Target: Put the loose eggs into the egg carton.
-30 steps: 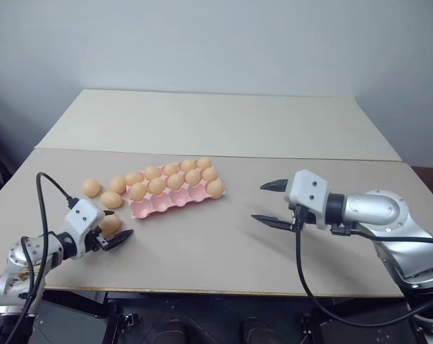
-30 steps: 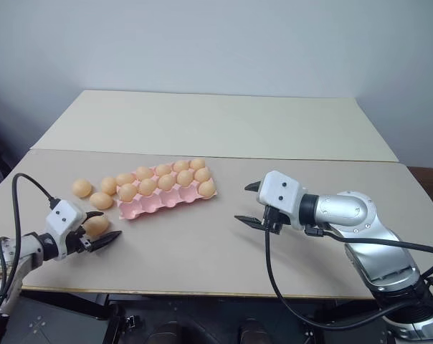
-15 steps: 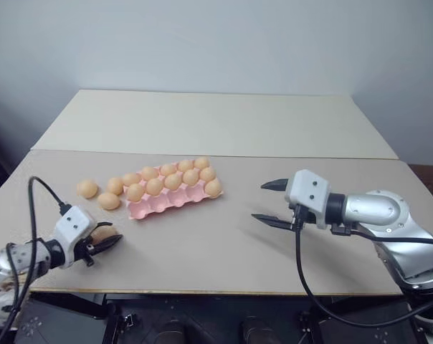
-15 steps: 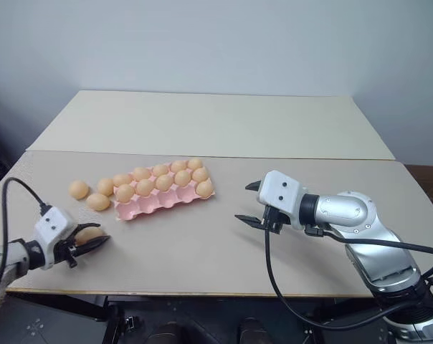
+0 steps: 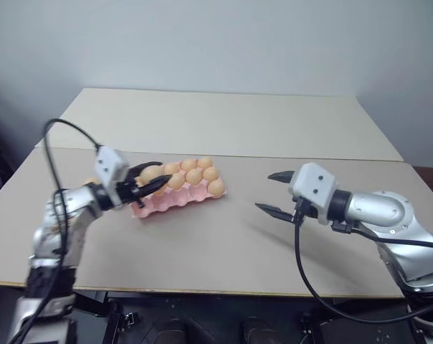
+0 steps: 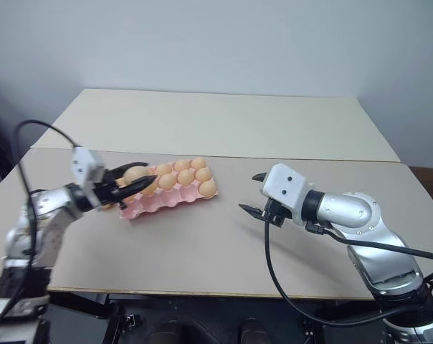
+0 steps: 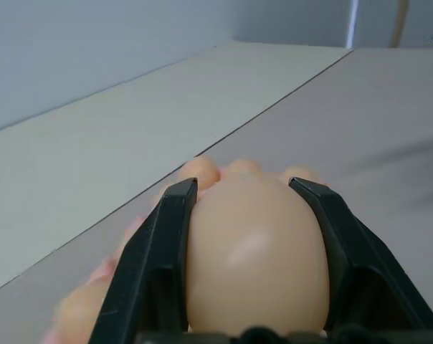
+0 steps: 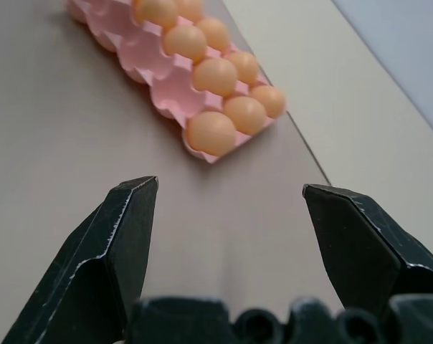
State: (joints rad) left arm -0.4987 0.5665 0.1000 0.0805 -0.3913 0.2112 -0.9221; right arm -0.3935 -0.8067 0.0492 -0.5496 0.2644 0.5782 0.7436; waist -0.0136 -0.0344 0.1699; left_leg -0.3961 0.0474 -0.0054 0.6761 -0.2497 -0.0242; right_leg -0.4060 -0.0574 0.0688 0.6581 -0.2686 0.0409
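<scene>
We're seeing the left gripper pinching one egg, holding it over the left end of the pink egg carton. The right gripper is hanging spread and empty, well right of it. Carton eggs: blurred, uncountable.

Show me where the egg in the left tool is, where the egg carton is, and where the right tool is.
held egg [image 7: 256, 261], left wrist view, middle of its shell.
egg carton [image 8: 170, 89], right wrist view, bare pink cup rim.
right tool [image 5: 274, 192], left eye view, midway between its fingertips.
</scene>
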